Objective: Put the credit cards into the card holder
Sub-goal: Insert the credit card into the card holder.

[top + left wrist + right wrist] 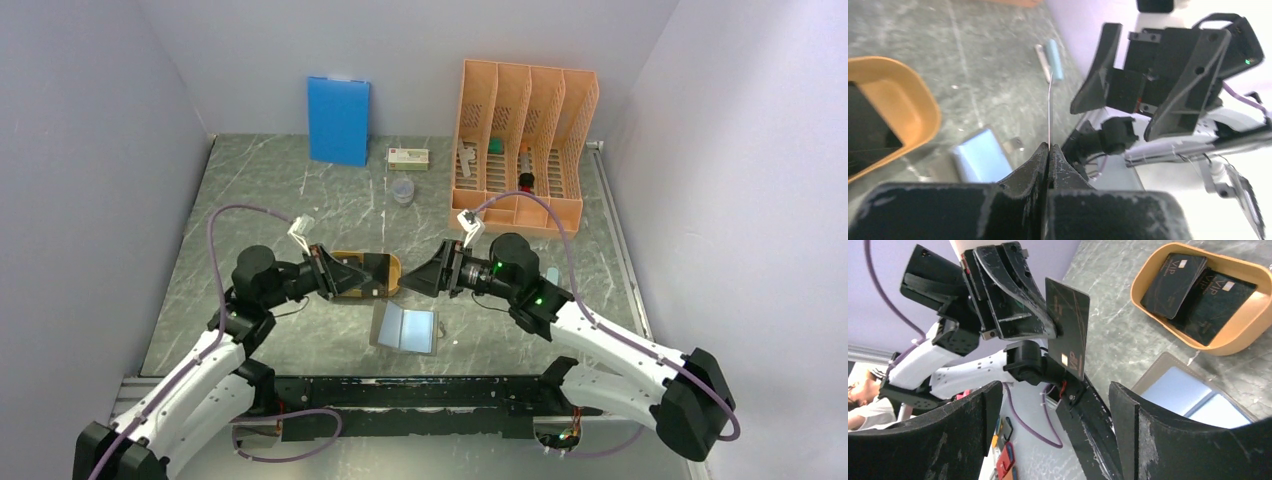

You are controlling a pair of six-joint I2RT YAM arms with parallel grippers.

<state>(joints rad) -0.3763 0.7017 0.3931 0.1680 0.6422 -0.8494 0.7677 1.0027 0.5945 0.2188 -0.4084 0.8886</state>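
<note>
Left gripper (1048, 148) pinches 1 black credit card (1071, 325); right gripper (1055, 395) gapes wide, empty.

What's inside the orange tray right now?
In the tray: one black card lying partly over a second card, both face up. The strip of the second card under the first is hidden, and so is anything beneath either card.

marbled counter (290, 205) boxed in by pale walls (90, 130)
dark grey-green surface, white veins; plain lavender panels on three sides, even light.
</note>
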